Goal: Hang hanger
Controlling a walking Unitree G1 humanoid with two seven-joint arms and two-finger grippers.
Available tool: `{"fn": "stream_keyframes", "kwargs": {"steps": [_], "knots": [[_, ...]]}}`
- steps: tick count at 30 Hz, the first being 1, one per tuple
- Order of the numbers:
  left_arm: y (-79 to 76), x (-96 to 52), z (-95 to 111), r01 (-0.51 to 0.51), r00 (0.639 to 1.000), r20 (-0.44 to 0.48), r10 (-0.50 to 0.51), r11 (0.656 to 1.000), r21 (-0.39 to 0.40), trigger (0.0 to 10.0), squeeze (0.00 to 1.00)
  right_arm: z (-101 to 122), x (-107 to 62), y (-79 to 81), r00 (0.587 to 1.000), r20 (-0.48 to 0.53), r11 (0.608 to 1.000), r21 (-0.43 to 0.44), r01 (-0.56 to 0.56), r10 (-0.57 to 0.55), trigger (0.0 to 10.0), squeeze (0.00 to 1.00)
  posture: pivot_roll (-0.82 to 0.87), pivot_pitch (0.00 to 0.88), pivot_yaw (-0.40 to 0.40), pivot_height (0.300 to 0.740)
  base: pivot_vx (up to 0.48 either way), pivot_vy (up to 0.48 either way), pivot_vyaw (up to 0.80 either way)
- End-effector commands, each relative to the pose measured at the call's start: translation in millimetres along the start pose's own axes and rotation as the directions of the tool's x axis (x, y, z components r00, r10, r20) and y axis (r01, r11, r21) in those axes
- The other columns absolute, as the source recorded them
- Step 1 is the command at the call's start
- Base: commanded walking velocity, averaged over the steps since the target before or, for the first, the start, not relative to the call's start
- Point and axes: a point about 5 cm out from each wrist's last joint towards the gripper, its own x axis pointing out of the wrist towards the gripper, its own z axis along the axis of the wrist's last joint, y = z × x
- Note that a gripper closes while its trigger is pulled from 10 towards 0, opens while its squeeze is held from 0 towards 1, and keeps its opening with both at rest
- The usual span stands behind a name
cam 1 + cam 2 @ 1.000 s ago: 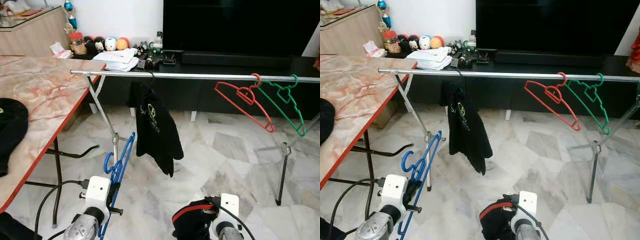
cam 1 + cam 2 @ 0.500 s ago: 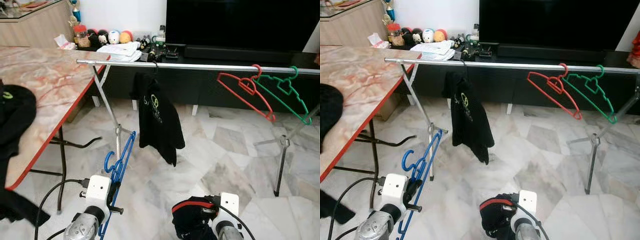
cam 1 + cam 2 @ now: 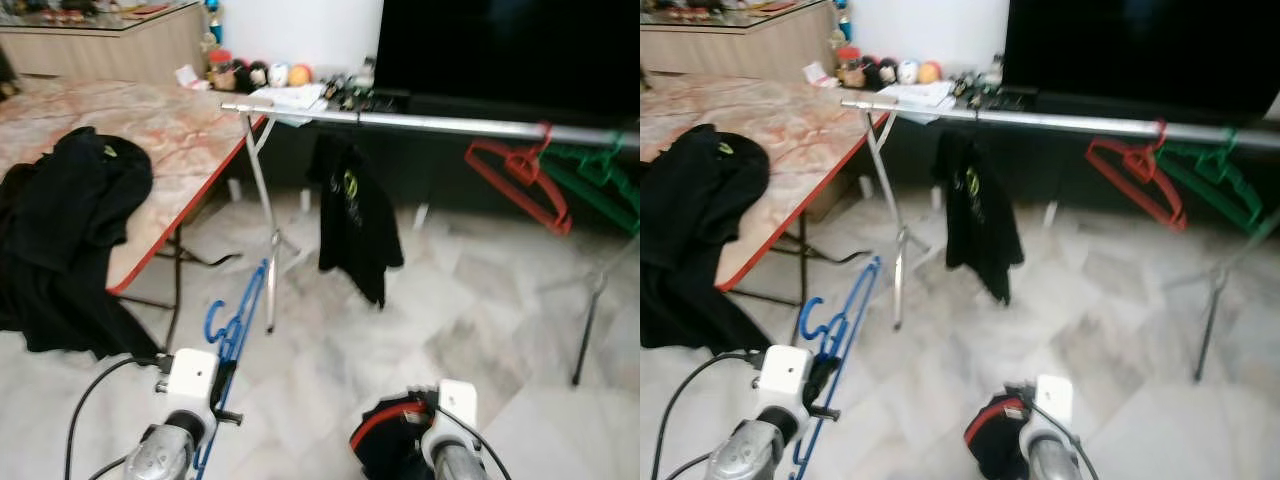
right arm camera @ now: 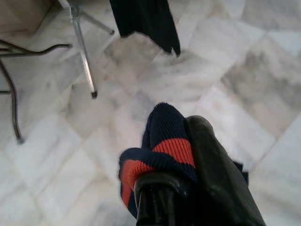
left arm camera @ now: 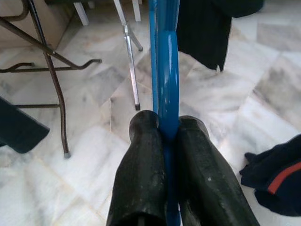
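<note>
Left jaws pinching blue hanger; right jaws clamped on striped navy cloth.

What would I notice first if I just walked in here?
Probably the long silver rail across the room, with a black shirt hanging near its left end and a red hanger and green hanger on the right. Down in front, the left gripper pinches a blue hanger, and the right gripper holds a dark cloth with a red stripe.
</note>
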Motion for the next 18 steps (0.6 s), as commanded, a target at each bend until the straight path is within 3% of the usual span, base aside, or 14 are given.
{"fn": "stream_keyframes", "kwargs": {"steps": [1, 8, 13, 18], "knots": [[-0.3, 1.3, 6.0, 0.01, 1.0, 0.025, -0.01, 1.0, 0.002, 10.0, 0.0, -0.6, -0.6, -1.5, 1.0, 0.003, 1.0, -0.003, 0.006, -0.006, 10.0, 0.0, 0.1, 0.053, 0.041, 0.74, -0.277, 0.0, 0.0], [-0.6, 3.3, 7.4, 0.013, 1.0, 0.025, -0.013, 1.0, 0.004, 10.0, 0.0, 0.6, -0.1, -2.6, 1.0, 0.006, 1.0, -0.006, 0.01, -0.01, 10.0, 0.0, 0.11, 0.056, 0.031, 0.74, -0.273, 0.0, 0.0], [-1.6, 1.2, 6.5, 0.028, 0.999, 0.019, -0.028, 1.0, 0.002, 10.0, 0.0, 4.3, 1.3, -2.5, 1.0, 0.018, 1.0, -0.011, 0.005, -0.005, 10.0, 0.0, 0.11, 0.06, 0.03, 0.74, 0.0, 0.0, 0.0], [-1.9, 1.4, 6.2, 0.034, 0.999, 0.018, -0.034, 0.999, 0.001, 10.0, 0.0, 4.4, 1.5, -3.2, 1.0, 0.016, 1.0, -0.008, 0.007, -0.007, 10.0, 0.0, 0.11, 0.058, 0.029, 0.74, -0.26, 0.0, 0.0]]}}
